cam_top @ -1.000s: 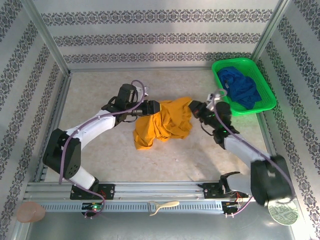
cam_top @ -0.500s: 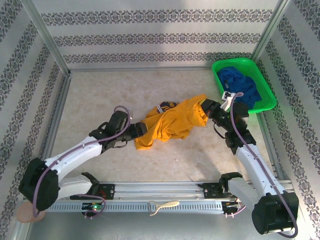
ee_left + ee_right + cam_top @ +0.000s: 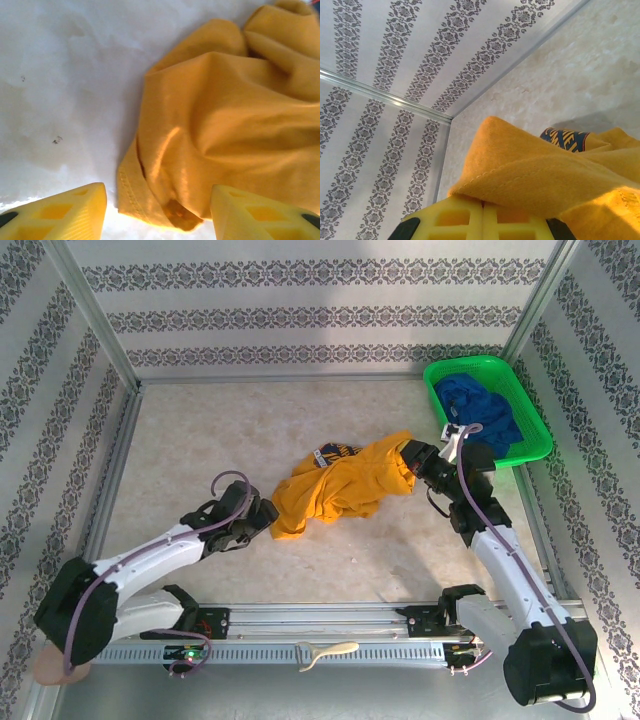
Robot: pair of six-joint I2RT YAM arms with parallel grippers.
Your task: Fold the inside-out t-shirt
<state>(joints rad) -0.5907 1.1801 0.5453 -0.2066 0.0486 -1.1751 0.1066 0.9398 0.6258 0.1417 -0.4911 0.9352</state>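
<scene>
Now, shirt's place: the inside-out t-shirt is lying bunched on the desk at the middle of the top view, with a bit of its dark print peeking out at the heap's upper edge.
Long axis: the heap is running from lower left to upper right of the top frame, and its upper-right end is hanging raised off the desk.
Right tool: our right tool is clenching that upper-right end. In the right wrist view, a stitched edge is sitting pinched over the closed fingers.
Left tool: our left tool is standing released, jaws apart, just beside the lower-left tip of the heap. In the left wrist view, the hemmed corner is lying between its two fingers, low in the frame, and we are not seeing either one pressing on it.
Deciding relation: the free corner is lying straight ahead of the left tool, toward the upper right of the top frame, along the heap's own long axis.
Nearer arm: the left arm is sitting much nearer to that corner, while the right is occupying the opposite end.
Next move, as we are judging it: a short advance and a closing on the hem, so the shirt can be stretched between both tools.
Risk: layers are looking stacked at that corner, so we are expecting that a pinch may catch more than one.
</scene>
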